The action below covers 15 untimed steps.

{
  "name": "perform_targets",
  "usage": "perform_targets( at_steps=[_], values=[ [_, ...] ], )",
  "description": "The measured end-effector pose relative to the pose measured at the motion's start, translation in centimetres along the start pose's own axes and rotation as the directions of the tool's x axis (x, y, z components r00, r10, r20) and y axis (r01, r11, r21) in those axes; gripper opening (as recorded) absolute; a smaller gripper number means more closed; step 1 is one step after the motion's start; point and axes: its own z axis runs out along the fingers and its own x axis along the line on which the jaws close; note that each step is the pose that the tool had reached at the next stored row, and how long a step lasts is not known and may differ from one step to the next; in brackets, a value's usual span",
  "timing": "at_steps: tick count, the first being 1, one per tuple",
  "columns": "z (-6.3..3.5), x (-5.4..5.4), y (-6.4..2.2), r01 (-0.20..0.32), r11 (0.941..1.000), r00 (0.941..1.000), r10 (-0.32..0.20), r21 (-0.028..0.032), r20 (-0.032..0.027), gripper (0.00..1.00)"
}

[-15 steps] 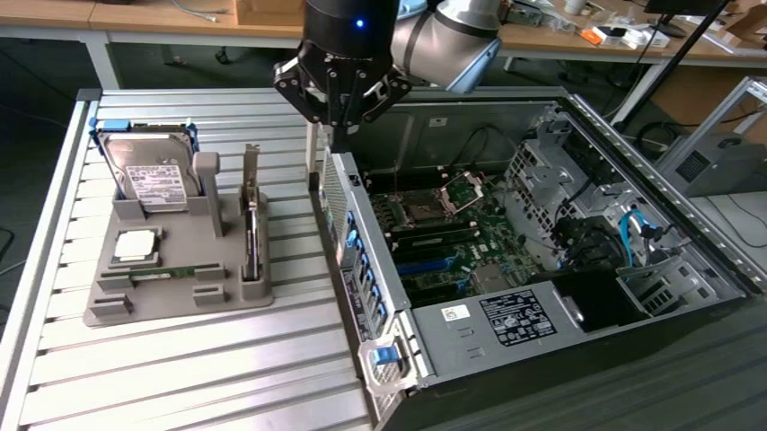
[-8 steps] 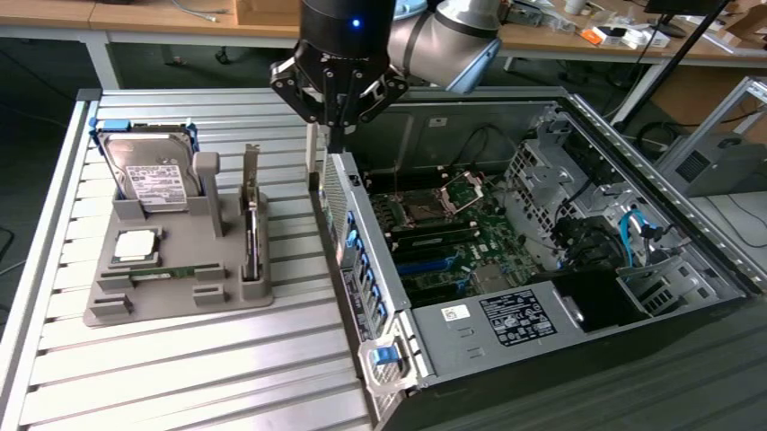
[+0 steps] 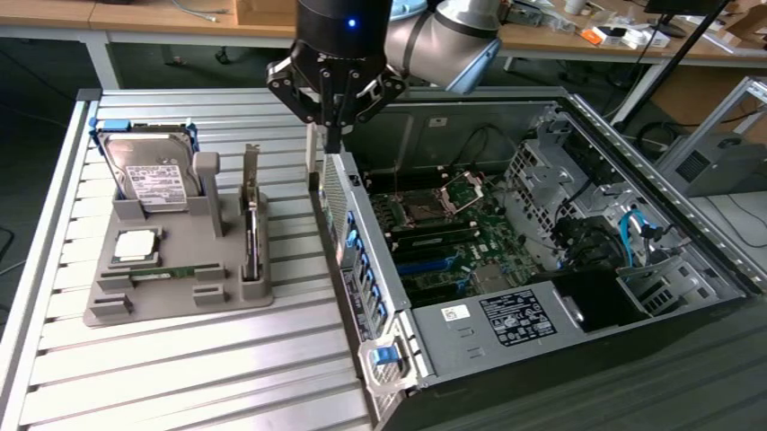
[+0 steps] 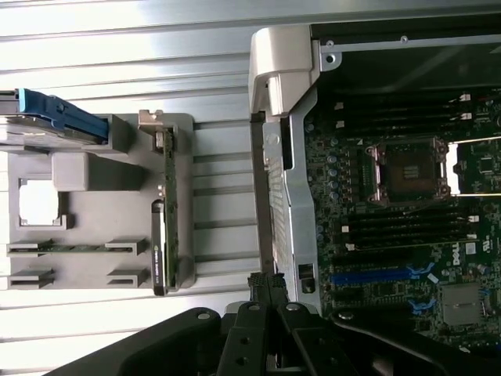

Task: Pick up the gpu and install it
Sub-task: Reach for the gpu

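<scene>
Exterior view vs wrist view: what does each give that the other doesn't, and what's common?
Exterior view: arm, power supply, blue cables, benches behind. Wrist view: straight-down look at the gpu, edge-on in the grey fixture. Both: shut gripper over the case's rear wall, gpu not yet picked up, hard drive, motherboard.

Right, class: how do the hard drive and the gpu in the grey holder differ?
The hard drive is a thick silver box with a white label; the gpu is a thin card. The hard drive shows its broad face to the exterior view; the gpu shows its edge. Both stand in the grey holder.
</scene>
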Motion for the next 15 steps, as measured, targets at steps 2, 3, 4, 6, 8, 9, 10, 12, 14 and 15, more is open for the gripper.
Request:
perform_targets(
  at_steps=[2,3,4,6,8,9,10,12,14,15],
  values=[
    [0.00,0.05,0.00,0.000,1.0000,1.0000,0.000,-0.0001,0.0000,0.11],
    [0.00,0.08,0.00,0.000,1.0000,1.0000,0.000,-0.0001,0.0000,0.11],
    [0.00,0.11,-0.01,0.000,1.0000,1.0000,0.000,-0.0001,0.0001,0.11],
    [0.00,0.17,-0.01,0.000,1.0000,1.0000,0.000,0.0000,0.0000,0.11],
    [-0.01,0.22,-0.02,0.000,1.0000,1.0000,0.000,0.0000,0.0000,0.11],
    [-0.01,0.25,-0.02,0.000,1.0000,1.0000,0.000,0.0000,0.0000,0.11],
    [0.00,0.28,-0.02,0.000,1.0000,1.0000,0.000,-0.0001,0.0000,0.11],
    [-0.01,0.36,-0.03,0.000,1.0000,1.0000,0.000,0.0000,0.0000,0.11],
    [-0.01,0.45,-0.03,0.000,1.0000,1.0000,0.000,0.0000,0.0000,0.11],
    [-0.01,0.51,-0.04,0.000,1.0000,1.0000,0.000,0.0000,0.0000,0.11]
  ],
)
